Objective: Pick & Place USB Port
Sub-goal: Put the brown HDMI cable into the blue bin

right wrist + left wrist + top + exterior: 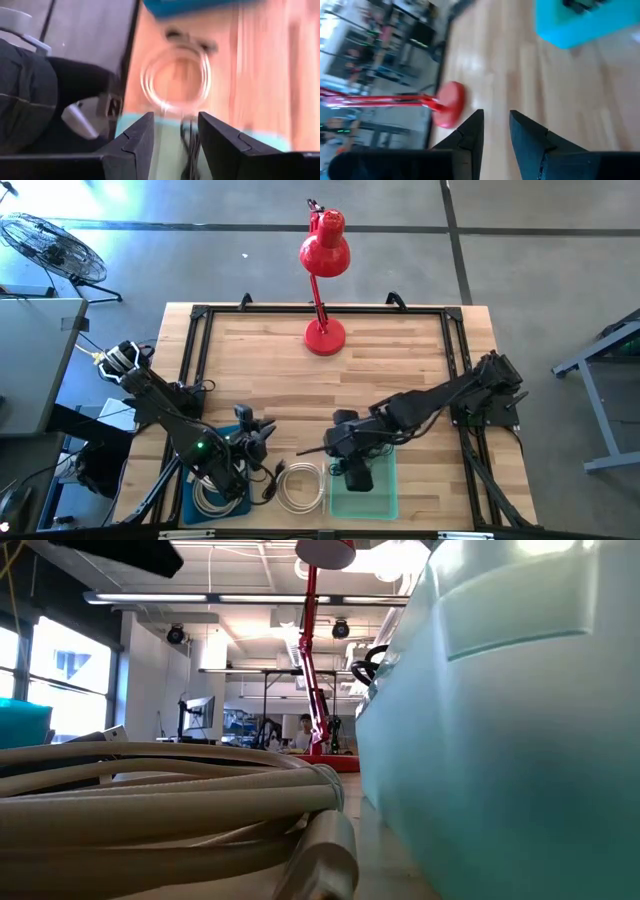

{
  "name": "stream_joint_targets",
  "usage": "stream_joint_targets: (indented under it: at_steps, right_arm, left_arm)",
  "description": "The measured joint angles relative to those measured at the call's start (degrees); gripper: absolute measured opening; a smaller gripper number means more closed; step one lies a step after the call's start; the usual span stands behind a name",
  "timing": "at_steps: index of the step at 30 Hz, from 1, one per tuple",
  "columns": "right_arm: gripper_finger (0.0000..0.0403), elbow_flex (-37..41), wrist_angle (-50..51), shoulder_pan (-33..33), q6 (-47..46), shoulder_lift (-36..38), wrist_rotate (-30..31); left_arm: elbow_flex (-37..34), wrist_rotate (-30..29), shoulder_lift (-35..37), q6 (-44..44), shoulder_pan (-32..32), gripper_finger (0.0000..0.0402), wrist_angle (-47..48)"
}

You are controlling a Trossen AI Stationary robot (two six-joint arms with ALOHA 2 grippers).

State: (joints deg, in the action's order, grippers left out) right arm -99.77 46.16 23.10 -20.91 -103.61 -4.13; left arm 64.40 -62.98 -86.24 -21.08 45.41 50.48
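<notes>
A: Low view, you've got the pale bin (520, 740) filling the right side, cut off by the frame.
B: And the coiled cable (175, 80)?
A: Blurred in right wrist view, connector can't be told.

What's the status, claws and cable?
Right claw open over the clear bin, dark cable below it. Left claw open, empty, over the bare table. White cable coil lies between the bins.
</notes>
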Motion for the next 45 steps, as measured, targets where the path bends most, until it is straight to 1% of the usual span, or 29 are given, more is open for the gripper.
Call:
stream_joint_targets:
  at_steps: [2, 3, 5, 6, 8, 12, 13, 15, 17, 19, 23, 28, 31, 39, 42, 45]
  right_arm:
    - [0.0144, -2.6, -0.5, 0.5, 3.3, 0.0, 2.1]
    - [0.0144, -3.7, -0.6, 0.8, 4.5, 0.0, 3.0]
    - [0.0144, -5.0, -0.7, 1.5, 6.2, 0.0, 4.9]
    - [0.0144, -5.5, -0.5, 1.8, 6.9, 0.0, 5.3]
    - [0.0144, -5.9, 0.1, 2.5, 7.8, 0.0, 5.7]
    - [0.0144, -6.1, 1.1, 3.4, 8.3, 0.0, 5.4]
    - [0.0144, -6.0, 1.7, 3.6, 8.4, 0.0, 5.4]
    - [0.0144, -5.8, 1.6, 4.0, 8.4, 0.0, 5.4]
    - [0.0144, -5.5, 1.7, 4.4, 8.4, 0.0, 5.4]
    - [0.0144, -5.4, 1.9, 5.0, 8.3, 0.0, 5.6]
    - [0.0144, -5.4, 2.0, 6.8, 7.7, 0.0, 6.2]
    - [0.0144, -5.3, 3.2, 9.3, 6.1, 0.0, 9.5]
    - [0.0144, -5.3, 4.1, 10.5, 5.4, 0.0, 11.0]
    - [0.0144, -5.3, 4.8, 13.2, 5.4, 0.0, 14.3]
    - [0.0144, -5.3, 5.1, 14.0, 5.5, 0.0, 15.2]
    - [0.0144, -5.3, 5.2, 14.8, 5.5, 0.0, 15.8]
  left_arm:
    - [0.1, -1.9, 0.6, 0.1, 0.0, 0.0088, 0.0]
    - [0.3, -1.9, 0.9, 0.3, 0.0, 0.0088, 0.1]
    - [1.5, -0.1, 1.5, 1.9, 0.0, 0.0088, -0.2]
    - [2.3, 2.3, 1.6, 3.9, 0.0, 0.0088, -0.7]
    - [4.5, 9.6, 1.5, 9.2, -0.3, 0.0088, -1.9]
    - [7.6, 29.2, 1.1, 17.7, -3.3, 0.0088, -9.8]
    - [7.8, 33.2, 1.1, 19.5, -4.1, 0.0088, -11.7]
    - [7.9, 38.9, 1.1, 23.4, -5.6, 0.0088, -16.3]
    - [8.1, 42.0, 1.1, 27.1, -7.0, 0.0088, -18.6]
    - [8.1, 43.0, 0.7, 28.5, -8.0, 0.0088, -18.5]
    - [8.0, 43.4, -1.1, 28.4, -10.0, 0.0088, -17.4]
    - [8.0, 48.0, -5.4, 28.4, -12.6, 0.0088, -17.8]
    - [8.0, 49.5, -7.1, 28.3, -13.7, 0.0088, -19.0]
    - [8.0, 49.6, -7.7, 28.3, -13.9, 0.0088, -21.8]
    - [8.0, 49.5, -7.7, 27.9, -13.9, 0.0099, -22.3]
    - [8.0, 48.6, -7.7, 25.0, -13.9, 0.0129, -22.1]
